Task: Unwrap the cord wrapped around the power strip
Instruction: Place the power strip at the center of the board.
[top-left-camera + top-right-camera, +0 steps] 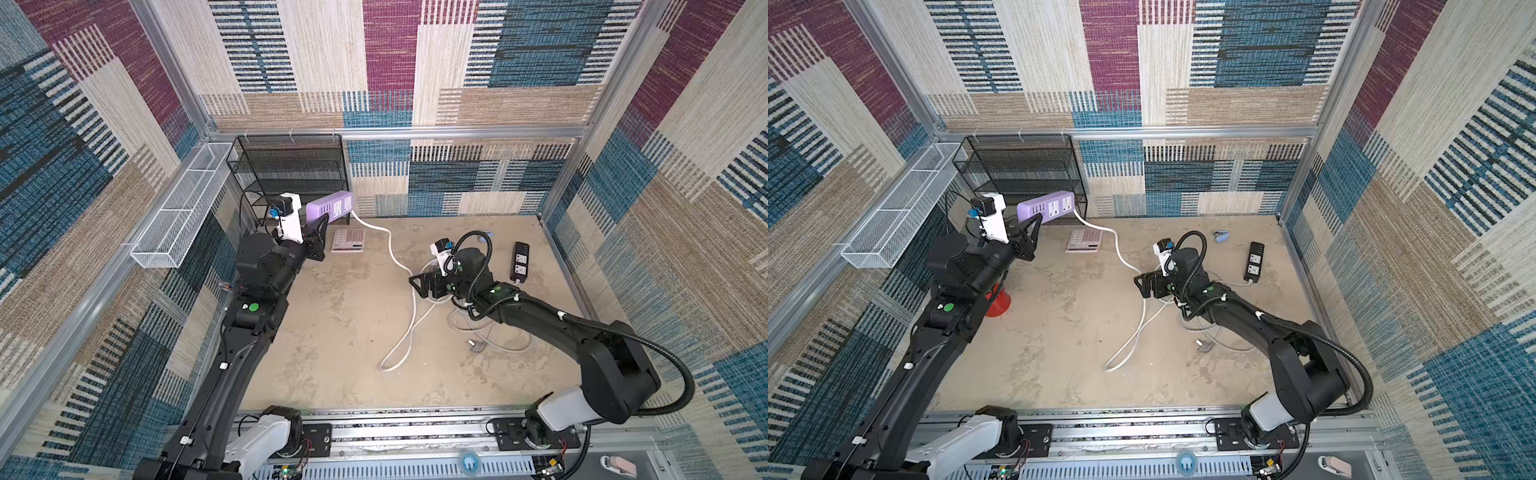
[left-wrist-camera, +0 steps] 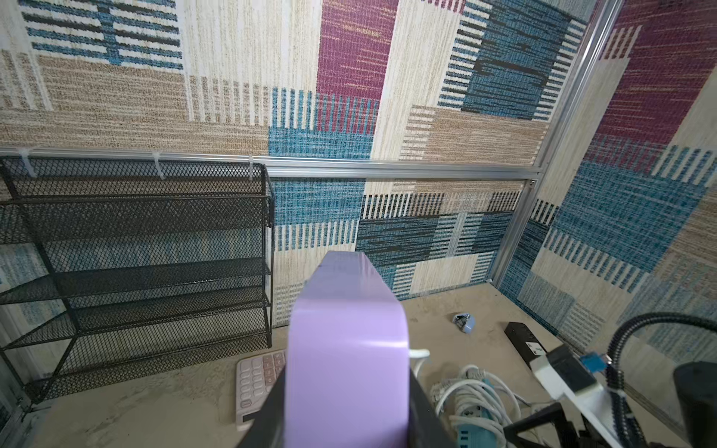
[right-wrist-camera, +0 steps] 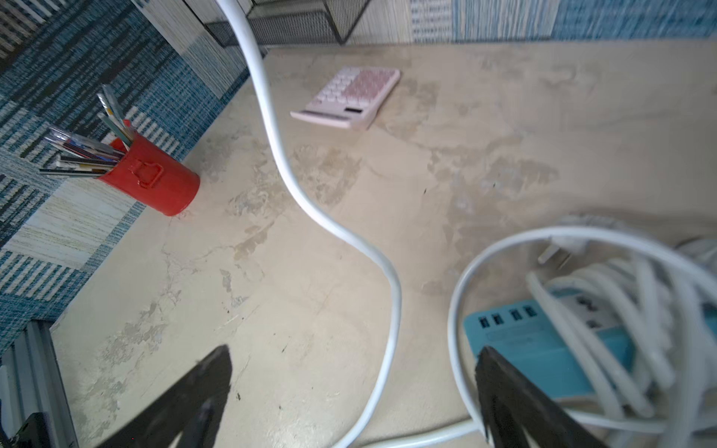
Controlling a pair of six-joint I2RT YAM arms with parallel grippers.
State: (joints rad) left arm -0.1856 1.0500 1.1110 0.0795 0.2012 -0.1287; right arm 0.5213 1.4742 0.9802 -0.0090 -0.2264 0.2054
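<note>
We note that the left gripper (image 1: 321,227) has its fingers pressed against the two long sides of the purple power strip (image 1: 332,204) and holds it clear of the table (image 1: 332,332), roughly level, just in front of the black mesh shelf (image 1: 291,174). In the left wrist view the smooth purple body fills the space between the jaws. The white cord (image 1: 390,245) leaves the far end of the strip, drops to the table past the pink calculator (image 1: 349,240) and runs on in loose curves to a long loop; no turn of it lies around the strip body that we can see. The right gripper (image 3: 353,351) sits low over the table with its fingers spread wide and nothing between the pads, while the cord lies on the table beneath them. We judge the strip to be a light, rigid plastic shell with slippery faces, so we grip it across its narrow width, at the end away from the cord exit, as shown. The cord looks thick, pliant and springy, so it will likely keep its curl. We take it on a free straight run, never near the teal power strip (image 3: 543,349), whose own wound white cable (image 3: 620,310) lies just beside the right gripper and could snag. Which cord the loose plug (image 1: 473,345) belongs to, we cannot tell.
</note>
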